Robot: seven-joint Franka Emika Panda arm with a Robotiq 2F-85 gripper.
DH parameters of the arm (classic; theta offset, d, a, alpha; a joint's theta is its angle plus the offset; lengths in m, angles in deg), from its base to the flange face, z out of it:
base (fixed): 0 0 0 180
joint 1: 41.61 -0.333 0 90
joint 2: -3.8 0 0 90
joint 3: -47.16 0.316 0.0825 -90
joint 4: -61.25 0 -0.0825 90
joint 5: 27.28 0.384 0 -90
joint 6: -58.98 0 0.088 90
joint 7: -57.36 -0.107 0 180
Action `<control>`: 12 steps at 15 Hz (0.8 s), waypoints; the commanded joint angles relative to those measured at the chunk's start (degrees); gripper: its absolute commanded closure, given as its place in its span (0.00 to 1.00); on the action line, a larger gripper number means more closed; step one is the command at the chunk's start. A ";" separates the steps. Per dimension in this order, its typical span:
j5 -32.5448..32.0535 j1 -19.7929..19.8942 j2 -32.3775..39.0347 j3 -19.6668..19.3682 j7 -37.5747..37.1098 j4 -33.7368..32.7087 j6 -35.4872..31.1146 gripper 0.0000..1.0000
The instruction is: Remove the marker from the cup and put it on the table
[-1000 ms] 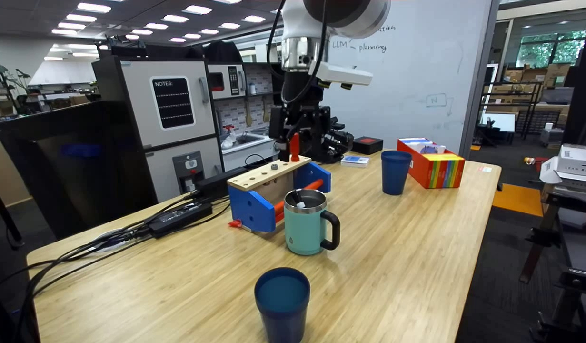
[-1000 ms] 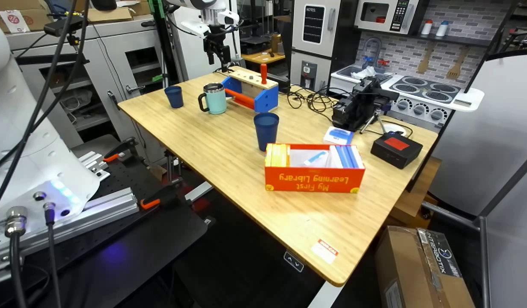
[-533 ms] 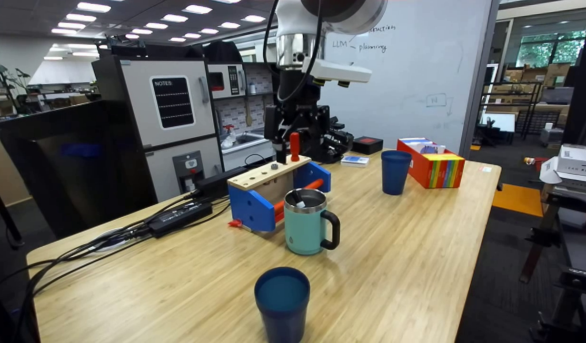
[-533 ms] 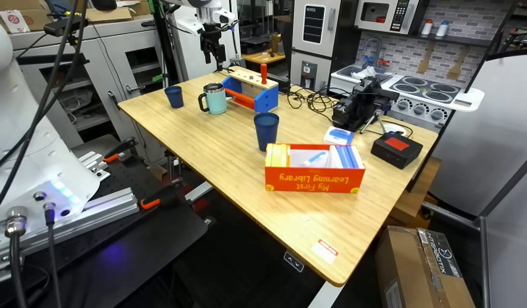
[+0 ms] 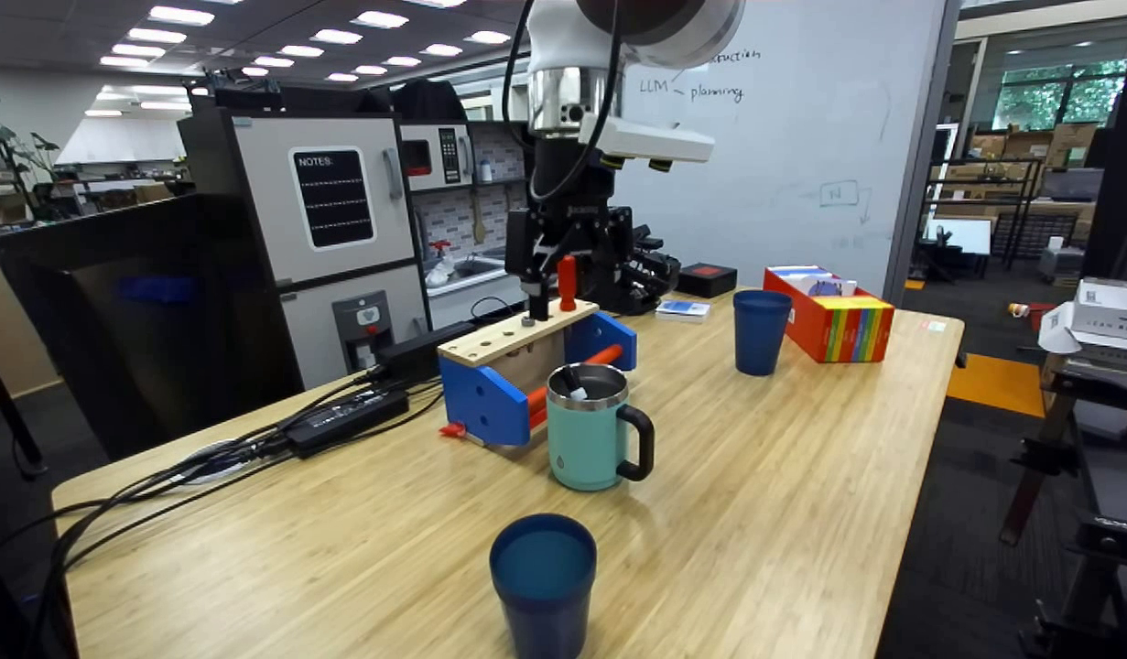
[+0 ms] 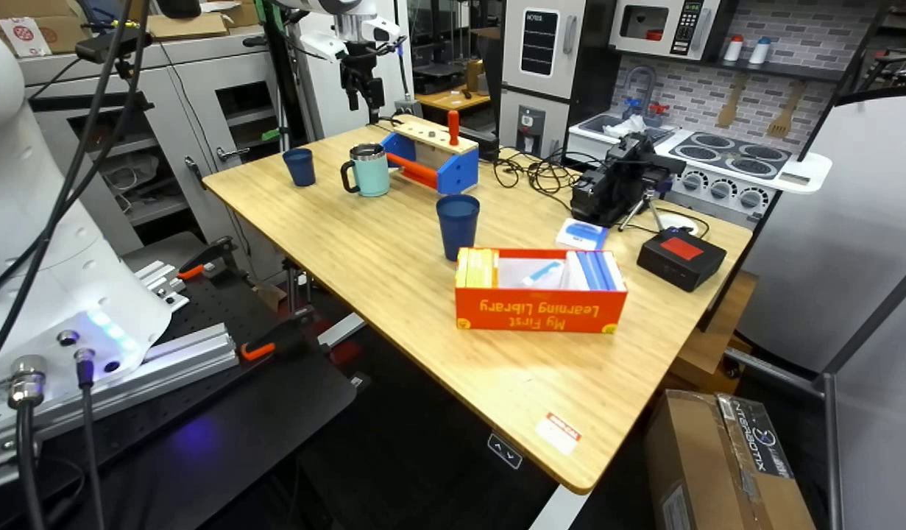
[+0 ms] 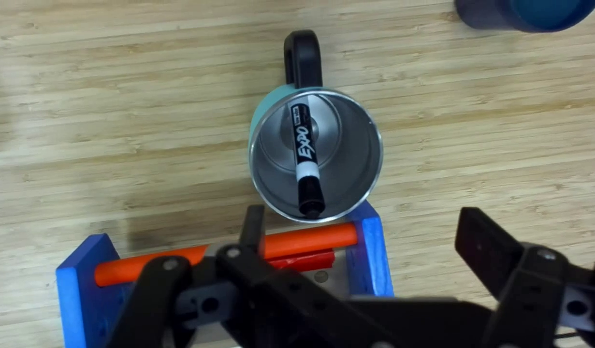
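In an exterior view I am holding the arm (image 5: 563, 96) with its wrist (image 5: 554, 163) pointing down, nearly vertical; in the wrist view my gripper (image 7: 362, 224) is standing spread, its two black fingers (image 7: 486, 249) sitting well apart from each other.

In the wrist view the marker (image 7: 304, 154) bears EXPO in white letters, and in an exterior view the whiteboard (image 5: 792, 146) carries LLM, planning, a boxed N and a word ending in uction. NOTES: heads the black panel (image 5: 332, 198) on the fridge (image 5: 334, 265) in both exterior views. In an exterior view the red box (image 6: 541, 313) reads My First Learning Library upside down, a cardboard box (image 6: 706, 464) shows NTERBOTIX, a dark plate (image 6: 505, 450) below the surface (image 6: 364, 243) has up and down arrows, and the red-and-white sticker (image 6: 558, 433) is too blurred to read
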 commanded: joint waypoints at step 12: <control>-8.56 -2.13 0.60 -1.24 -1.53 1.54 -5.56 0.00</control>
